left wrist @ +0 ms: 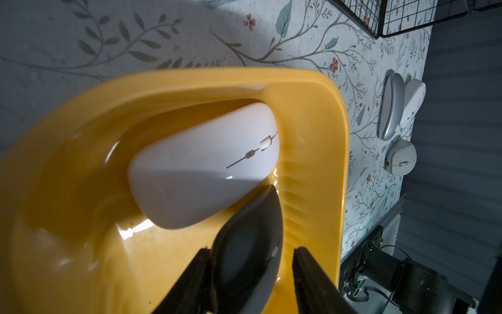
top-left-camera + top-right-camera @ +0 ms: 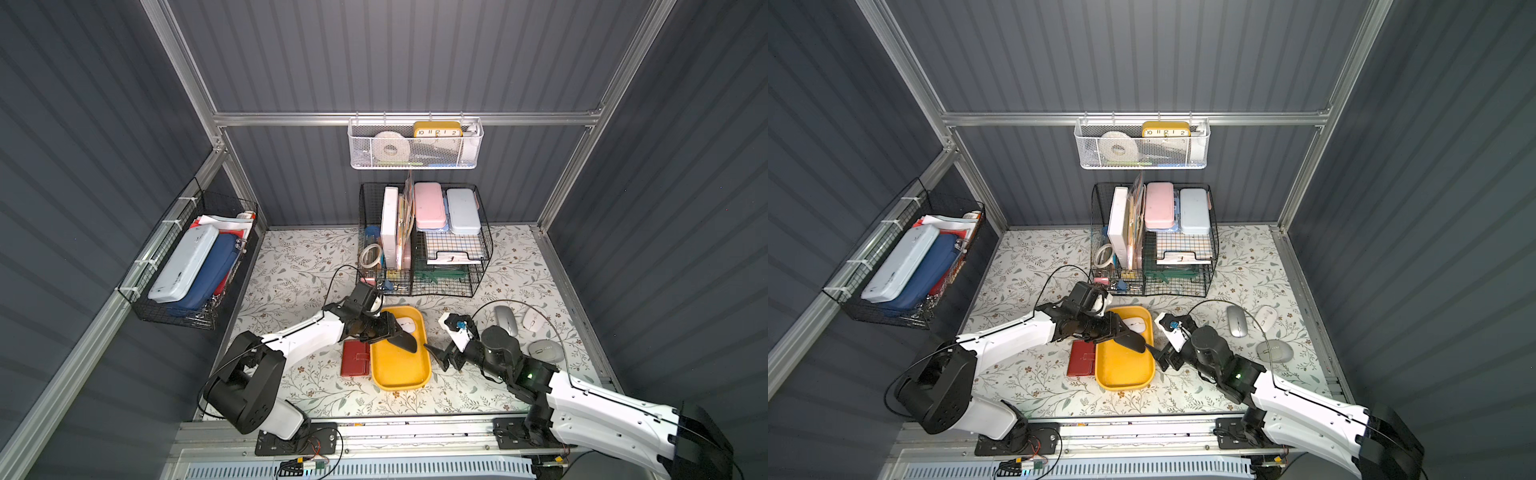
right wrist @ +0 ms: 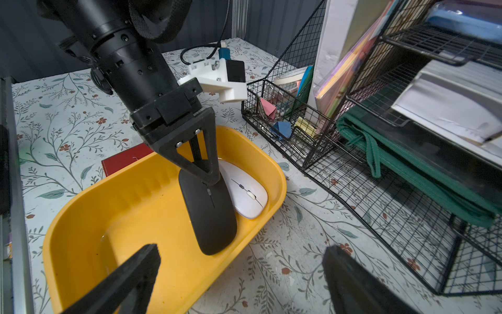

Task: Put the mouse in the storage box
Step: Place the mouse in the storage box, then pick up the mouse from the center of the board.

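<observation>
Between grey walls (image 2: 395, 54), floral tabletop (image 2: 291, 266).

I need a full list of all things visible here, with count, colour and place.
storage box: one, yellow, middle of the table.
white mouse: one, white, inside the storage box.
black mouse: one, black, in the storage box beside the white mouse.
other mice: three, silver, white, grey, right side of the table.
wallet: one, red, beside the storage box.
wire rack: one, black, back of the table.
wire basket: one, black, hung at the left.
mesh basket: one, white, hung high at the back.
left tool: one, black, open around the black mouse.
right tool: one, black, open, empty, beside the storage box.
</observation>
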You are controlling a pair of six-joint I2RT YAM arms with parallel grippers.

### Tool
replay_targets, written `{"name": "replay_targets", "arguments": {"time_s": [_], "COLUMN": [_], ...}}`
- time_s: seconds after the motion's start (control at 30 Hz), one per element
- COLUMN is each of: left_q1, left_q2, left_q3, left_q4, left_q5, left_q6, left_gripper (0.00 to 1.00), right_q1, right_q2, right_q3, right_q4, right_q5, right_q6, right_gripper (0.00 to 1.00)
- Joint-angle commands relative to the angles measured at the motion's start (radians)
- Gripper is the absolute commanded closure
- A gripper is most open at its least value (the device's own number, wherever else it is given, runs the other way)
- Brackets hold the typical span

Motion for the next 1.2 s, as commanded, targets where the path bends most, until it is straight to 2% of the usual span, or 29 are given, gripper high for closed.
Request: {"name": "replay_targets", "arguments": {"time_s": [0.0,0.3,0.47,0.57,0.73,0.9,1.0,1.17], "left_q1": [-0.003,-0.003,-0.003,-0.003,-0.003,-0.003,-0.003,-0.003], "left_q2": [0.015,0.001,-0.018,-0.048,-0.091,-0.116,-0.119,-0.132], "left_q3": [0.011,0.049,0.062,0.063,0.072,0.07,0.073,0.072], "left_q4": [-0.053,-0.128,-0.158,-0.152,-0.163,-0.17,-0.175,-0.181], "left_q5": [0.016,-0.04,-0.058,-0.043,-0.052,-0.057,-0.057,-0.062], "left_q6": [0.025,0.053,0.059,0.058,0.057,0.058,0.061,0.063], "left_gripper": [0.46,0.4,0.37,0.34,0.32,0.31,0.3,0.3], "right_q1": [-0.001,0.0,-0.009,-0.031,-0.106,-0.348,-0.455,-0.548], "right_q2": [-0.005,-0.001,0.004,0.017,0.048,0.112,0.159,0.301], "right_q3": [0.015,0.017,0.021,0.038,0.131,0.204,0.234,0.302], "right_q4": [0.012,0.013,0.023,0.004,-0.222,-0.467,-0.521,-0.605], "right_q5": [0.011,0.053,0.271,0.345,0.485,0.424,0.336,0.29], "right_q6": [0.011,0.025,0.092,0.131,0.284,0.536,0.585,0.635], "right_gripper": [0.01,0.01,0.01,0.01,0.01,0.01,0.01,0.01]}}
